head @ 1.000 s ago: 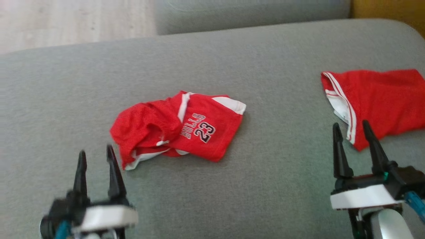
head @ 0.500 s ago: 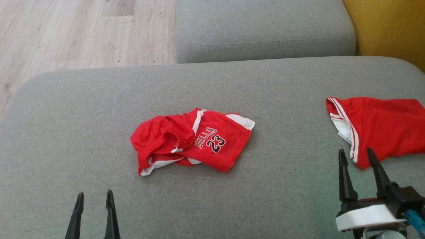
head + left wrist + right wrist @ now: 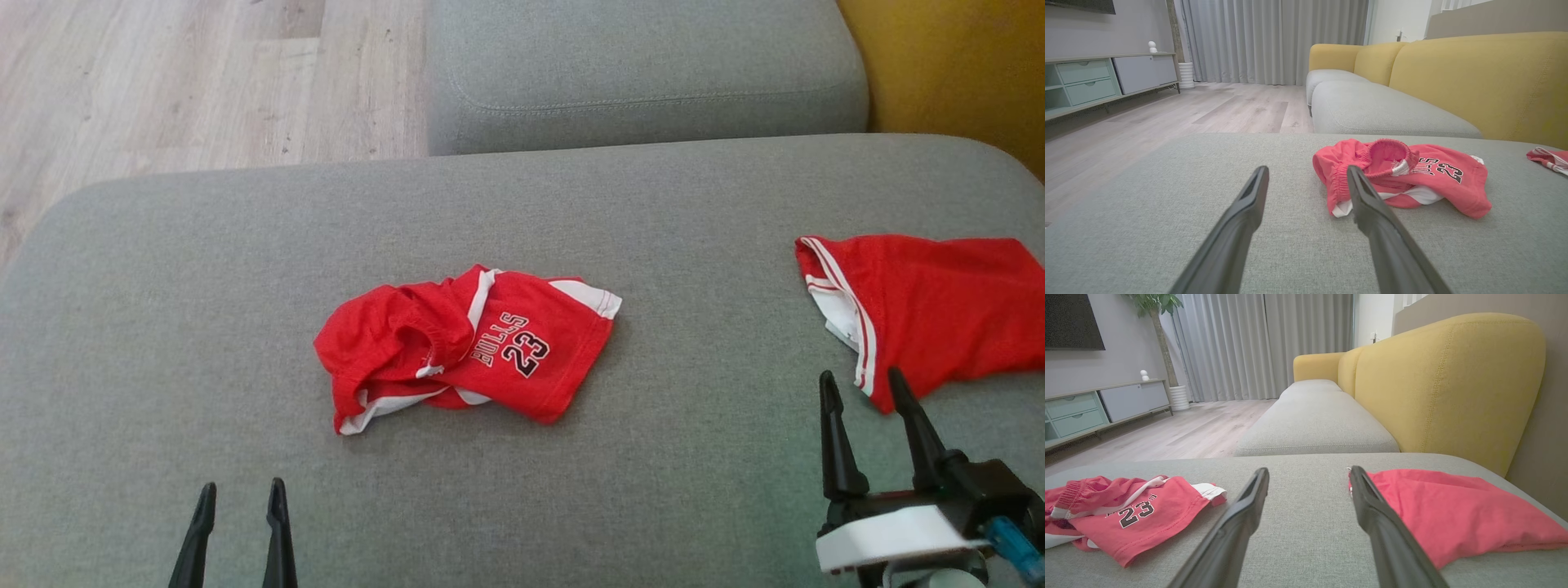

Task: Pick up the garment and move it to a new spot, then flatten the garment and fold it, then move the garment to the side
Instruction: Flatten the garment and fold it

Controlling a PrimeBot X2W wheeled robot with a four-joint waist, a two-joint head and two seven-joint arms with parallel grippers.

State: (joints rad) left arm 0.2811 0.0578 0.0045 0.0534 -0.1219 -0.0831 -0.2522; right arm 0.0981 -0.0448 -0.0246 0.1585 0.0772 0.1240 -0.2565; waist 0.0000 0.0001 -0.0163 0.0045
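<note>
a: where do the red shorts (image 3: 465, 347) lie from the claws?
b: crumpled in the middle of the grey cushion (image 3: 571, 204), and nothing touches them. from the left claw (image 3: 242, 484) they are ahead and a little to the right. from the right claw (image 3: 861, 374) they are ahead and well to the left. i judge the left arm is nearer.
a: and the long axis?
b: it runs across the robot, from the bunched waistband on the left to the white-edged leg hem on the right, a little slanted.
a: do the claws hold something?
b: no, both have the fingers apart and empty.
a: what does one view add?
b: the left wrist view shows the elastic waistband (image 3: 1387, 142) standing open like a ring, facing that claw. from the head it looks only like a fold. the right wrist view shows a second red garment (image 3: 1453, 510) lying flat just beside the right claw, so i think that arm can catch the wrong cloth.
</note>
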